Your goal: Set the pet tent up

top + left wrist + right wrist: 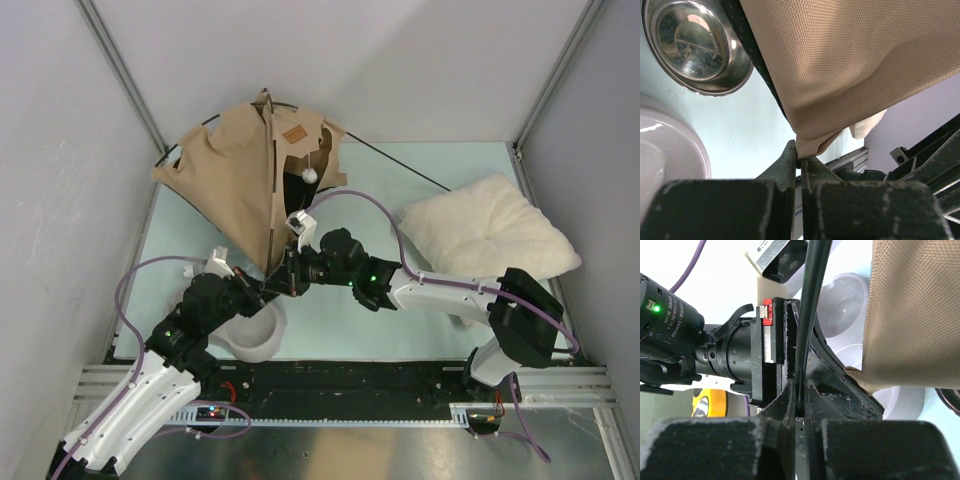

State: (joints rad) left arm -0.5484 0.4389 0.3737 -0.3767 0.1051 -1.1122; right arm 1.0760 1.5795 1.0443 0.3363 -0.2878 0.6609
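Note:
The pet tent (pixel 232 172) stands half raised at the back left, tan fabric with a brown label patch (pixel 293 134) and a white pompom (pixel 310 175) hanging at its doorway. A loose black pole (pixel 400 164) runs from its top to the right. My left gripper (pixel 262 290) is shut on the tent's lower corner (pixel 812 144). My right gripper (pixel 287 276) faces it, shut on a thin black pole (pixel 807 315) beside the tan fabric (pixel 912 315).
A cream fluffy pillow (pixel 487 235) lies at the right. The grey double pet bowl (pixel 250 335) sits under the left arm; its steel bowl (pixel 695 45) shows in the left wrist view. Grey walls close in left, right and back.

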